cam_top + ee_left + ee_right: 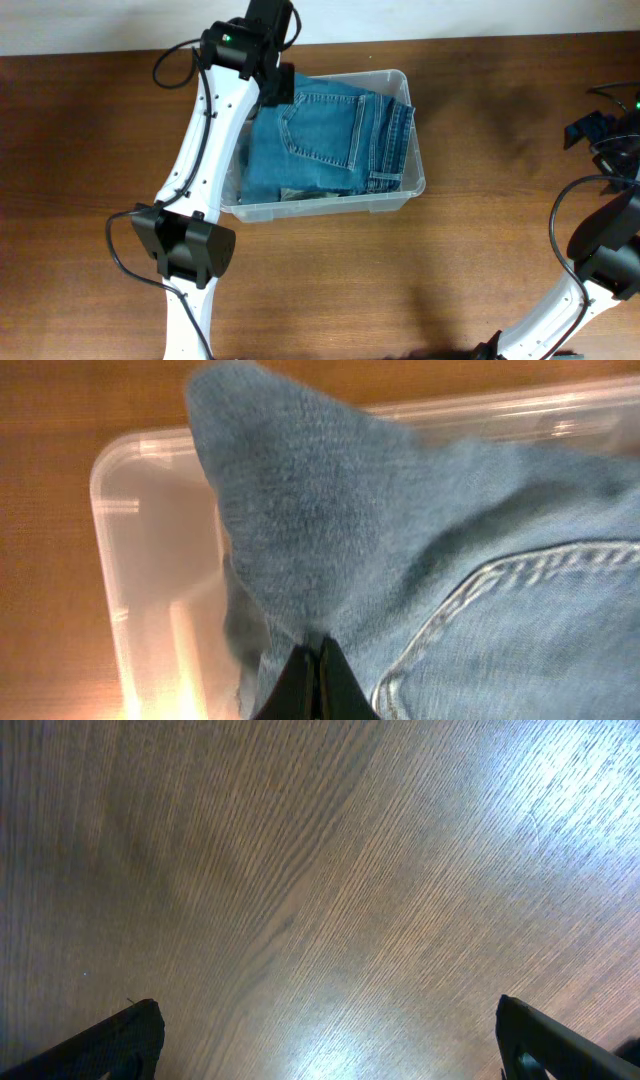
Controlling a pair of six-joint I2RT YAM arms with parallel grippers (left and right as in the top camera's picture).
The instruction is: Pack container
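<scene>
Clear container (398,196) sits mid-table (480,270) with 1 pair of folded blue jeans (320,140) inside. Left gripper (318,678) is pinched tight on a denim fold. Right gripper (325,1045) is spread wide over wood. Pale patch under the jeans is too small to read.

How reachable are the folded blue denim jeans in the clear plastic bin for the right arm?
Probably yes: the right gripper is open over bare wooden table, nothing stands between it and the open clear plastic bin, though the left gripper pinches the blue jeans.
</scene>
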